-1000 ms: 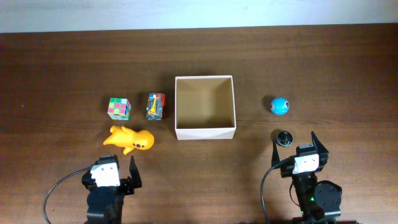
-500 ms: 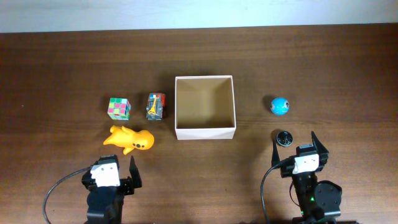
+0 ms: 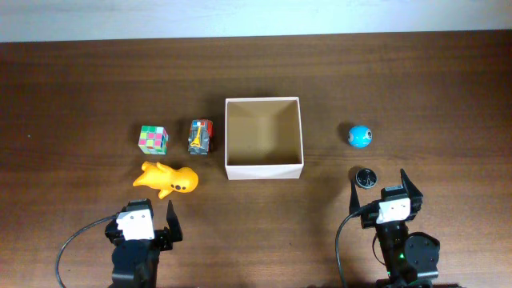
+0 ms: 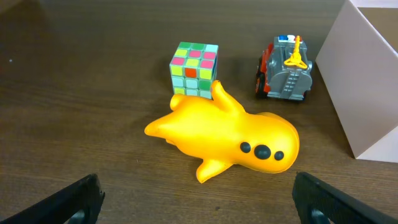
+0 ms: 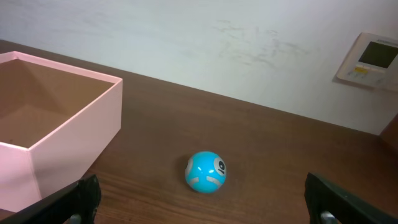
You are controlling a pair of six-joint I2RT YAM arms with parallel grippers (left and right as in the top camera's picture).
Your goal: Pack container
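The container (image 3: pixel 263 170), a square white box with a tan inside, stands open and empty at the table's middle; its wall shows in the left wrist view (image 4: pixel 364 81) and the right wrist view (image 5: pixel 74 134). Left of it lie a yellow toy (image 3: pixel 168 178) (image 4: pixel 227 138), a colour cube (image 3: pixel 154 138) (image 4: pixel 194 67) and a small toy truck (image 3: pixel 200 137) (image 4: pixel 285 68). Right of it are a blue ball (image 3: pixel 361 136) (image 5: pixel 206 172) and a small black round thing (image 3: pixel 366 178). My left gripper (image 3: pixel 152 212) (image 4: pixel 199 202) is open and empty, just near of the yellow toy. My right gripper (image 3: pixel 378 186) (image 5: pixel 202 202) is open and empty, just near of the black round thing.
The dark wooden table (image 3: pixel 80 88) runs to a pale wall at the back. A wall panel (image 5: pixel 370 59) shows at the right in the right wrist view. Both arm bases sit at the near edge with cables.
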